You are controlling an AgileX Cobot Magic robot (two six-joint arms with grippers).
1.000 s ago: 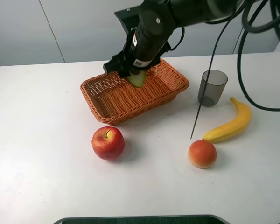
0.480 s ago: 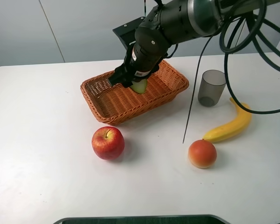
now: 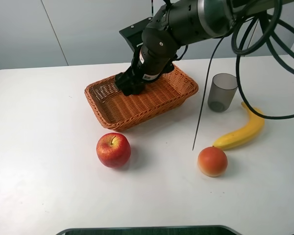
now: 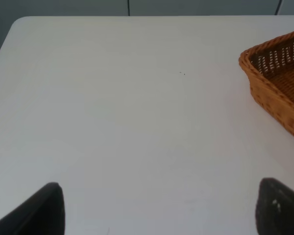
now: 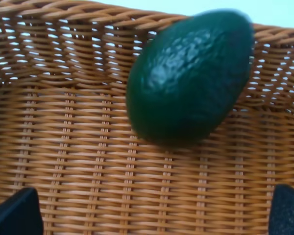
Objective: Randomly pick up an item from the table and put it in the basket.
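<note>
We are finishing the placing, our right gripper (image 5: 154, 213) gaping over the avocado (image 5: 188, 78) lying loose in the basket (image 3: 102, 111) by the table's (image 3: 39, 147) far edge; lifting clear seems next.

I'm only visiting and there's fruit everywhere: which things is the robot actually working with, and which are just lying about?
In the job:
avocado, skin side showing, inside the basket
right fingers, open over the basket
table

Lying about:
apple
orange-pink fruit
banana
cup
</note>
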